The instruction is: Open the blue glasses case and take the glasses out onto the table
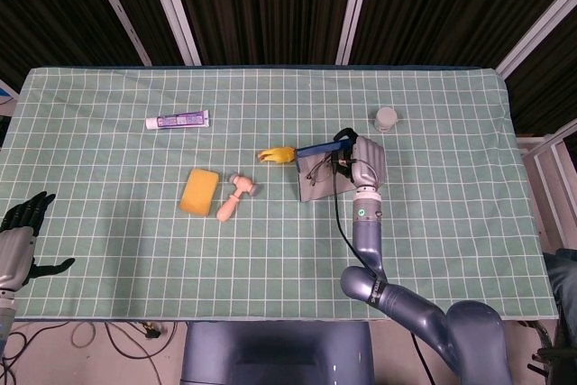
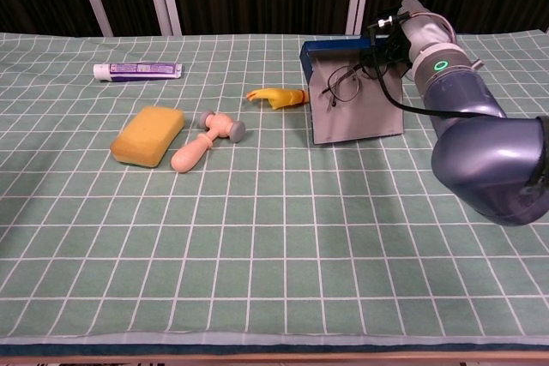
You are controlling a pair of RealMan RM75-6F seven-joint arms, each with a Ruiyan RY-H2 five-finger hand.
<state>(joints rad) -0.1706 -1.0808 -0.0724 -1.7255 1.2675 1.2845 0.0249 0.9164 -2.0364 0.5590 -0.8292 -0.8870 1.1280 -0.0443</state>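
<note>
The right hand [image 2: 396,40] has its fingers [image 2: 378,47] closed on the open blue case [image 2: 356,96], holding it tilted with the glasses loose on its grey inside, right of the worktop's [image 1: 108,250] centre. The left hand [image 1: 20,239] rests at the worktop's 8 o'clock edge, fingers spread and holding nothing. At the case's 9 o'clock lie a yellow toy [image 2: 276,96], a toy hammer [image 2: 206,141] and a sponge [image 2: 148,135].

text: none legible | toothpaste tube [image 2: 137,69]: blue-purple print, too small to read | other items: no readable labels, numbers, signs
</note>
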